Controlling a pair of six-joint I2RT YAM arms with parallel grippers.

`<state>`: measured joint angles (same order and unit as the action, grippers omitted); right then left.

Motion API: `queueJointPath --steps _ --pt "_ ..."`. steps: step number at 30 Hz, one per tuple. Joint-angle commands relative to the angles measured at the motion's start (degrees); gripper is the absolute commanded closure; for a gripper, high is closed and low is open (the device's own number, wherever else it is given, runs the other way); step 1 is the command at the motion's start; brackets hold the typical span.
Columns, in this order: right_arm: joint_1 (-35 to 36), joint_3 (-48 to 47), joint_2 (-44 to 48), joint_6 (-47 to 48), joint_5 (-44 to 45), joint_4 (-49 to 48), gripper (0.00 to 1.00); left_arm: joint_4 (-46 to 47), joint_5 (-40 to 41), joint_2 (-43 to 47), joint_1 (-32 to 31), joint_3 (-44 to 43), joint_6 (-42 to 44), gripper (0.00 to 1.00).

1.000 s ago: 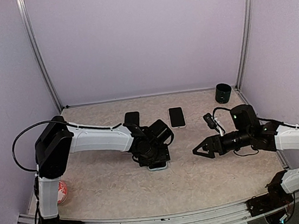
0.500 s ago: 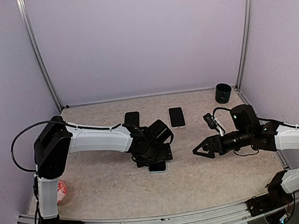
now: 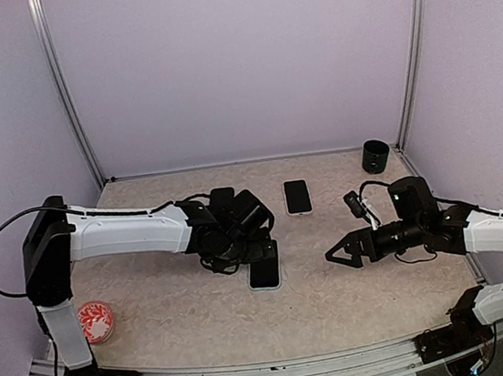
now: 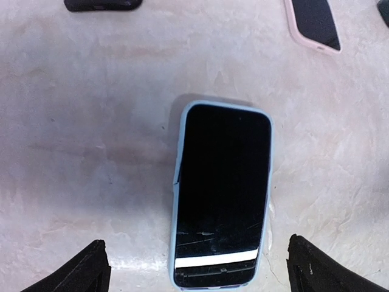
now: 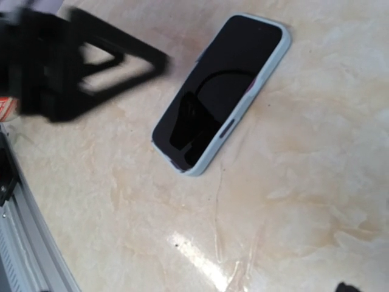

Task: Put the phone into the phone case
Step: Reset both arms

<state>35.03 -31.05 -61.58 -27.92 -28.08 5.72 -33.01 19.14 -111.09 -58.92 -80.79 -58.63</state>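
Lying flat on worktop, screen up, phone sat inside light-blue phone case, rim showing along edges: insertion judged complete. Left tool hovered above, jaws spread wide, empty. Right tool stood open, apart, aimed at phone, probably on standby.

Glossy black phone, smooth shiny marbled table
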Motion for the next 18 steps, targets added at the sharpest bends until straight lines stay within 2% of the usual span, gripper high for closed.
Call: queueJointPath --steps 1,9,12,18 --pt "-0.8 1.4 2.8 1.0 2.1 0.3 0.00 2.5 6.6 8.6 0.0 5.6 2.1 0.01" --pt "-0.9 2.2 9.9 2.6 8.5 2.5 0.00 10.2 17.3 26.3 1.1 20.4 11.9 0.01" --pt "-0.9 2.2 12.9 3.1 12.5 4.5 0.00 15.5 16.6 32.8 3.2 26.6 16.7 0.01" --pt "-1.0 3.6 19.8 2.5 20.8 7.3 0.00 26.1 12.9 51.6 9.0 40.5 26.0 0.01"
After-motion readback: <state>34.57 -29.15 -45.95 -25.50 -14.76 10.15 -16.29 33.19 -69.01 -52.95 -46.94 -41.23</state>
